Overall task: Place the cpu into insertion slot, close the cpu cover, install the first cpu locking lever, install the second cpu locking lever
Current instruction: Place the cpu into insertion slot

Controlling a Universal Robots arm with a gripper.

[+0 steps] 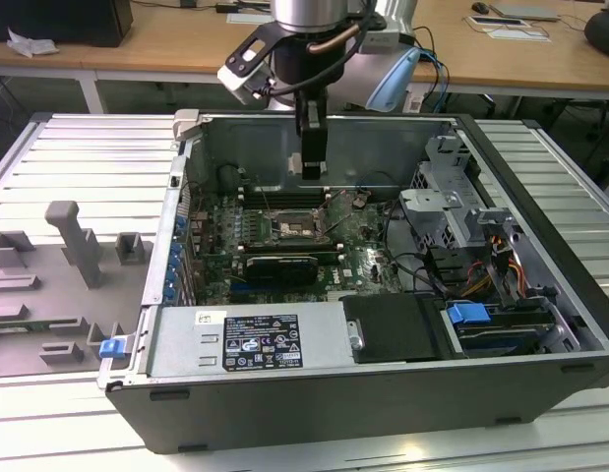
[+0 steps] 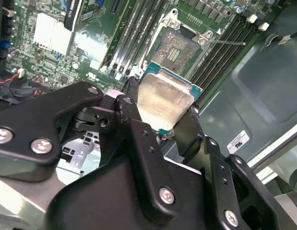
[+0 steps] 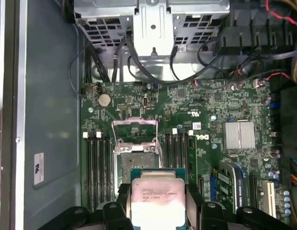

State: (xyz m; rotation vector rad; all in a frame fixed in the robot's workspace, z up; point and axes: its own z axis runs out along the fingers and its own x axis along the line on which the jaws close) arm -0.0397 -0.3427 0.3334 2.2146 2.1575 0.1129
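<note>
Dark sheet metal: one computer case (image 1: 284,413), open, lying on one ribbed table (image 1: 78,147). Exterior view: one gripper (image 1: 310,169) hangs inside the case, above the green circuit board (image 1: 368,258) and apart from it. One insertion slot (image 1: 289,228) sits on the board below the gripper.

Second wrist view: two black fingers (image 2: 128,108) of the gripper (image 2: 158,112) clamp one cpu (image 2: 167,96) by opposite edges. The cpu is a flat square with a pale silvery top and a green rim, held tilted in this view. One insertion slot (image 2: 179,48) lies beyond it, with a dark centre, a metal rim and its contact field bare. The cpu is clear of it.

First wrist view: one cpu (image 3: 153,199) sits between the two fingers (image 3: 194,203), with print on its grey top. It is held near the insertion slot (image 3: 134,160), not seated. One cpu cover (image 3: 135,122), a thin metal frame, lies flipped open past the slot, with green board showing through its window. Two banks of memory slots (image 3: 98,167) flank the slot. There is one coin cell (image 3: 105,99) and one finned heatsink (image 3: 239,135).
</note>
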